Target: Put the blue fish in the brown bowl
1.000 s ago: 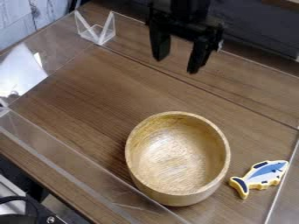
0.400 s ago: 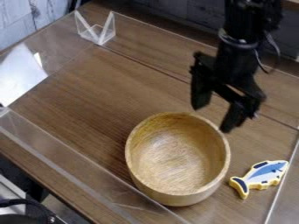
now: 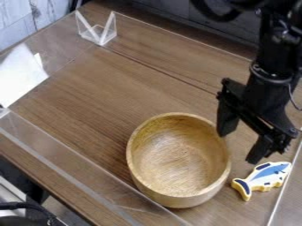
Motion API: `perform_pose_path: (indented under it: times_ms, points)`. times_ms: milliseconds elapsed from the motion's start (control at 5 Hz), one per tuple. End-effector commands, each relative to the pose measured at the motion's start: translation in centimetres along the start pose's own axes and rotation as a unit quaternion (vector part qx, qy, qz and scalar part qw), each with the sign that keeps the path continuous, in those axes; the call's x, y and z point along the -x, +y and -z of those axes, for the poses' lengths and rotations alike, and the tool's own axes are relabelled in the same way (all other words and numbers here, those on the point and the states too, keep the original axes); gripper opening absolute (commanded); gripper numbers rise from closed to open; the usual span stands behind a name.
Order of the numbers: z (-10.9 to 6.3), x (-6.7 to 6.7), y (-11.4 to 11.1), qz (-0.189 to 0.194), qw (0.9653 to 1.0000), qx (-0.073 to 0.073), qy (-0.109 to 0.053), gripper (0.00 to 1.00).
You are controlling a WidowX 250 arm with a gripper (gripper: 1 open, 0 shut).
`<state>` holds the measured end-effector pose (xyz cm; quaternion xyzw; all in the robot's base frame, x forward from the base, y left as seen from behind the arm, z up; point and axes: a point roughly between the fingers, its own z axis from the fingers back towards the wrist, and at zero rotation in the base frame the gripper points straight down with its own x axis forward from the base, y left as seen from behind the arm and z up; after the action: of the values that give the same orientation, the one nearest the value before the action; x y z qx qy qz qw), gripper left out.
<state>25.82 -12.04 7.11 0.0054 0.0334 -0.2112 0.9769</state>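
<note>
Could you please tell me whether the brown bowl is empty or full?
Empty: the brown bowl shows only bare wood inside.

Perhaps a lab: a robot arm [image 3: 274, 66] over a wooden tabletop [image 3: 88, 97].

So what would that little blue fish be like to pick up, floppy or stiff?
Probably stiff: the blue fish keeps a crisp outline, with its tail sticking out unsagging. It looks light, being small beside the brown bowl. Lying on its flat side, it seems more apt to slide than roll if nudged.
</note>
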Motion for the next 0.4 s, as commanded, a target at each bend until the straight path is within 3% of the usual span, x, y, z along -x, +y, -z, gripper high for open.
perform_pose_path:
  times_ms: [0,200]
  points:
    - [-0.38,-1.04,-0.64,0.008,0.9997,-0.001,-0.025,1.00]
    - [0.10,-1.40,-1.21,0.009,0.9996,-0.001,-0.027,1.00]
